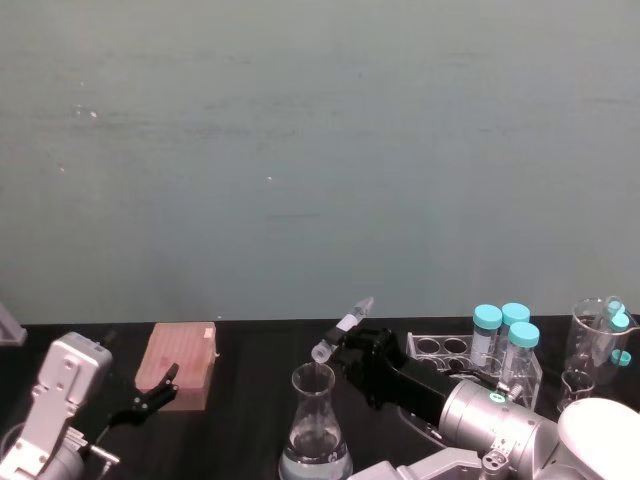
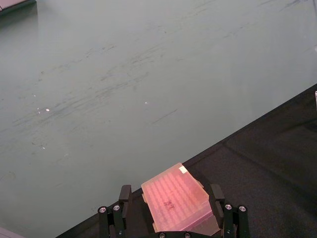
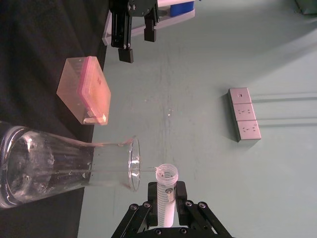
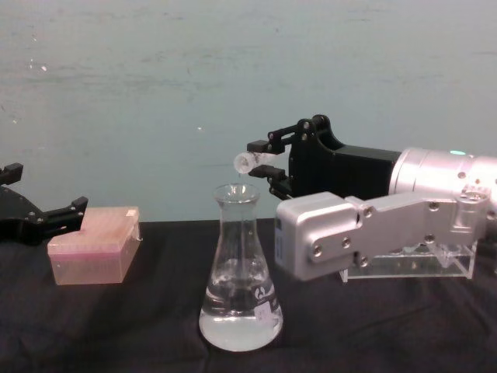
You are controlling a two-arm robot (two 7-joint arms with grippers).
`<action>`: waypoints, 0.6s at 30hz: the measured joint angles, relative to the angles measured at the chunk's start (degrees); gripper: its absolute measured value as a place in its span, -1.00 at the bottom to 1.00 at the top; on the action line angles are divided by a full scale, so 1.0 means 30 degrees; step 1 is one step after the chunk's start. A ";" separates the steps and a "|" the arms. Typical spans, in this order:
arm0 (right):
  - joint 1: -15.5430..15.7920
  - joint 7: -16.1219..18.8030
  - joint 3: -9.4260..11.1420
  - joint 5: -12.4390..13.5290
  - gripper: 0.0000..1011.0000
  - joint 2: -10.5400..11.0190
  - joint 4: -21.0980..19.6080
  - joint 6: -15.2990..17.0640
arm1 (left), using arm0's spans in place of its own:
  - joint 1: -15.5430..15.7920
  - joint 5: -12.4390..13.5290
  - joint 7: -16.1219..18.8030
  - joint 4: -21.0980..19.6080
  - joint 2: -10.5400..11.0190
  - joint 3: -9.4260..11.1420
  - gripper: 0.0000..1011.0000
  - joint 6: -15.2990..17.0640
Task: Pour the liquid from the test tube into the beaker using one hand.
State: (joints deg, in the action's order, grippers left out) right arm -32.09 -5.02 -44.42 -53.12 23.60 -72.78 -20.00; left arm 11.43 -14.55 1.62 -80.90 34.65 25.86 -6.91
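Observation:
My right gripper (image 1: 352, 345) is shut on the test tube (image 1: 340, 330), a slim clear tube tilted with its rimmed mouth down over the beaker (image 1: 314, 425). In the chest view the test tube (image 4: 250, 162) lies almost level in the right gripper (image 4: 268, 161), its mouth just above the beaker's (image 4: 241, 272) flared rim. Clear liquid (image 4: 241, 326) lies in the beaker's wide base. From the wrist, a thin thread of liquid (image 3: 148, 170) runs from the test tube (image 3: 165, 191) to the beaker's (image 3: 59, 166) rim. My left gripper (image 1: 160, 385) hangs open at the left.
A pink pipette-tip box (image 1: 180, 365) sits on the black table just right of the left gripper (image 4: 46, 217). A clear acrylic rack (image 1: 440, 350) with teal-capped tubes (image 1: 505, 335) stands behind my right arm. More glassware (image 1: 597, 335) stands at the far right.

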 joint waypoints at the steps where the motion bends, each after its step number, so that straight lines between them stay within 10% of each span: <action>1: -0.0021 -0.0045 -0.0024 -0.0044 -0.56 0.0006 0.0024 0.0012 | 0.0001 0.0000 0.0000 0.0000 0.0000 0.0000 0.98 0.0000; 18: -0.0503 -0.1100 -0.0698 -0.1255 -0.56 0.0166 0.0430 0.0255 | 0.0000 0.0000 0.0000 -0.0001 0.0000 0.0000 0.98 0.0000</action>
State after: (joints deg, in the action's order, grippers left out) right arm -33.60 -8.32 -46.52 -56.88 24.10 -71.49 -19.23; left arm 11.43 -14.55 1.62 -80.90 34.65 25.86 -6.91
